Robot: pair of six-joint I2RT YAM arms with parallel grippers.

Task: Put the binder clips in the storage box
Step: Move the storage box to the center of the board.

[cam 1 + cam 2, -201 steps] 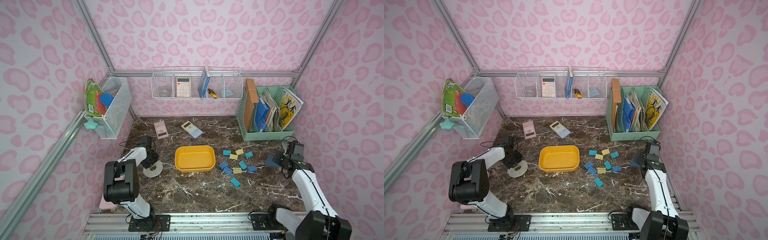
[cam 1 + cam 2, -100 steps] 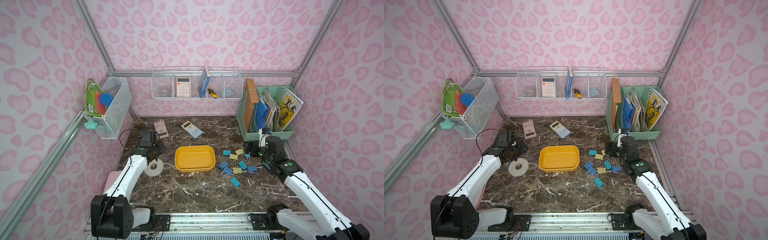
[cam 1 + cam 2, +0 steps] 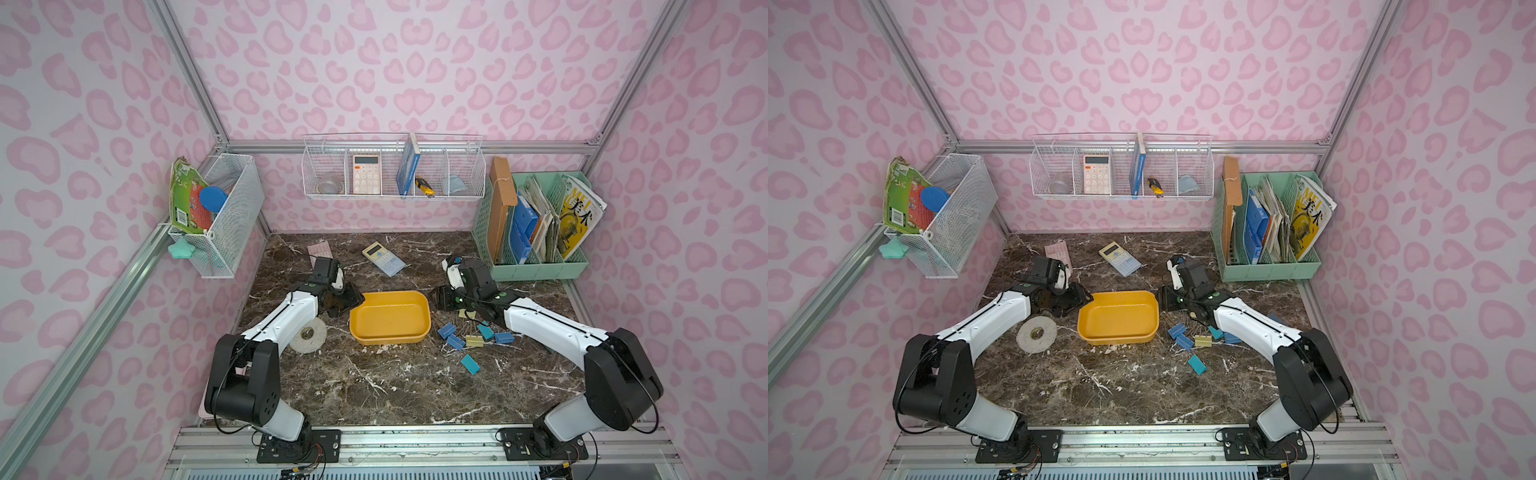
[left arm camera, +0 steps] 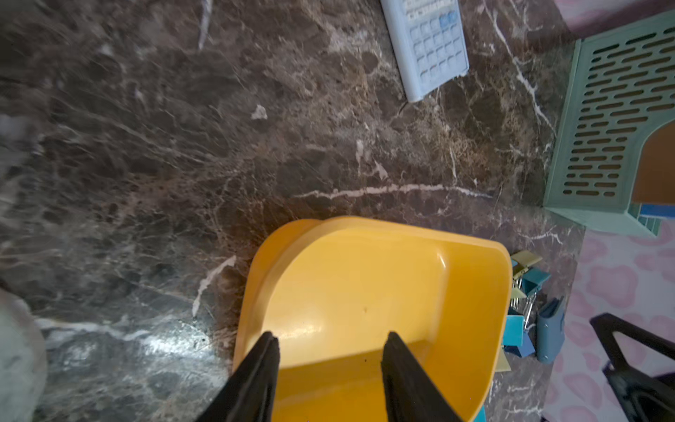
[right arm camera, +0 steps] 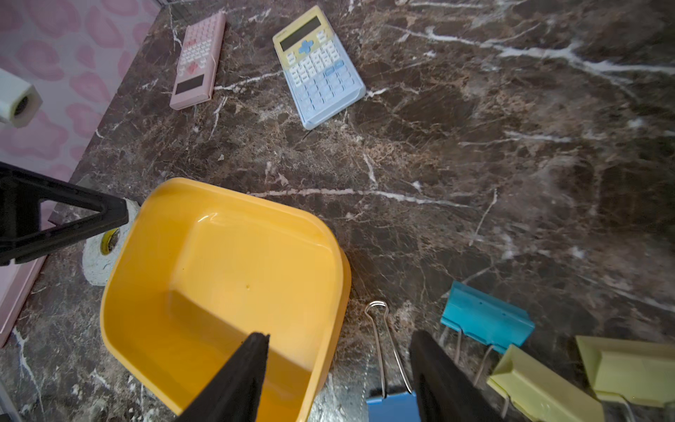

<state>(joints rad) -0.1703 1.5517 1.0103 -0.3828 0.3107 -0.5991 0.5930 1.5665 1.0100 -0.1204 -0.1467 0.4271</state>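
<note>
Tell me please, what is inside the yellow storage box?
Nothing shows inside the storage box, only its bare yellow floor. The left gripper hides a bit of one corner. The binder clips lie outside, beside it.

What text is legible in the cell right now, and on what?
"美术": magazine cover, in the organizer.
"MEI": same cover, above that, partly hidden.
Unreadable: barcode digits on the green packet; keys of the blue calculator, pink calculator, white calculator.

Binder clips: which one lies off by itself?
The teal clip nearest the table's front edge; the other clips crowd together beside the yellow box.
</note>
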